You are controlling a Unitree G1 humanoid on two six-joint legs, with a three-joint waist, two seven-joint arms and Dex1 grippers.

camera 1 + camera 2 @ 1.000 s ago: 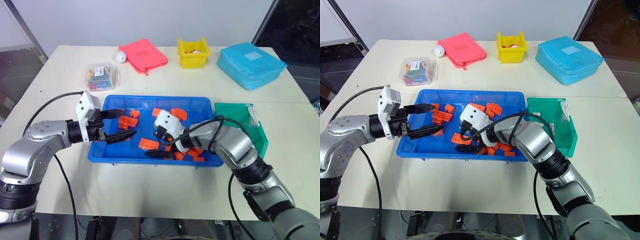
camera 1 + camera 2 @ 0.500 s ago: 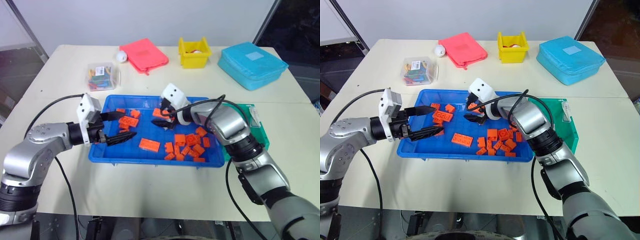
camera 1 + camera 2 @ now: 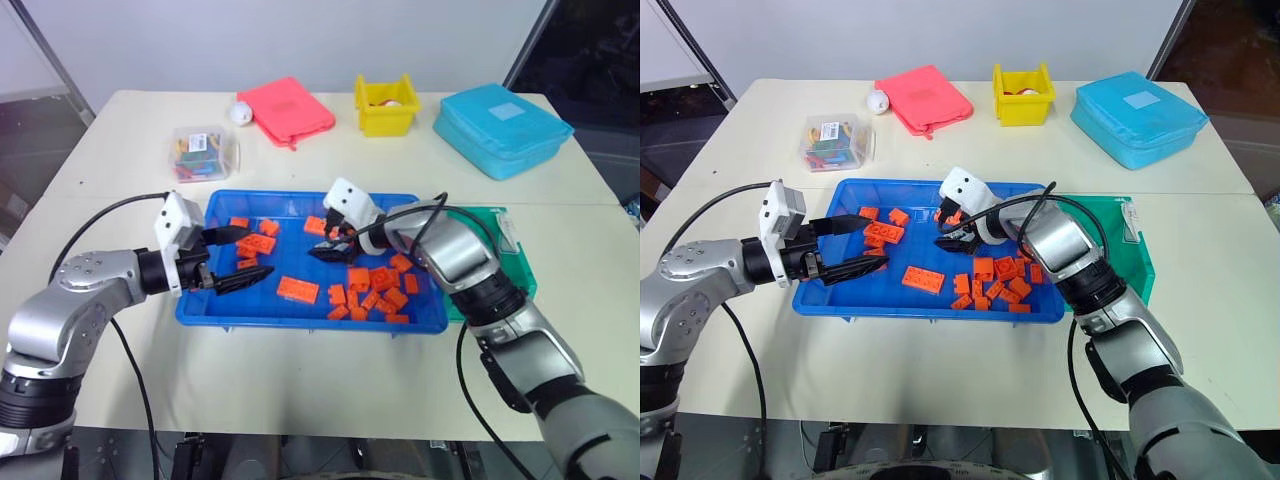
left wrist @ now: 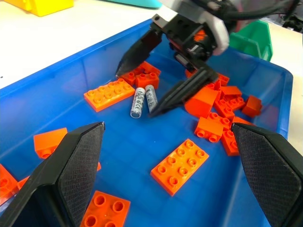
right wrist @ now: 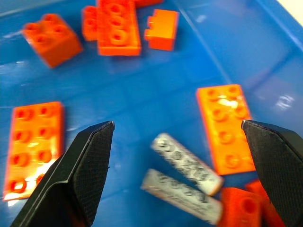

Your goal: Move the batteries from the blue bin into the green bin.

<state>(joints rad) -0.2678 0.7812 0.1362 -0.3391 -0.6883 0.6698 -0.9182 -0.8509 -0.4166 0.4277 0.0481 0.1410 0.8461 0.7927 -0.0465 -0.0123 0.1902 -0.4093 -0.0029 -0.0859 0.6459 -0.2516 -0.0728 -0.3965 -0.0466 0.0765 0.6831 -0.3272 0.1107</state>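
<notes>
Right tool (image 4: 150, 90) moved from near bricks to far side | open, empty, over batteries (image 4: 143, 100) | left tool (image 3: 240, 257) open, idle | grasp pending

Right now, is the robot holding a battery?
No. Both grippers are open and empty; the right gripper hangs over two batteries lying in the blue bin.

— Could you read anything off the feeds?

— No, I couldn't. The two batteries (image 5: 187, 168) lying just ahead of the right gripper (image 4: 163, 80) carried a faint printed pattern, too blurred for me to make out. The pale patch on the light-blue case (image 3: 503, 127), far beyond both hands, showed me no letters either.
</notes>
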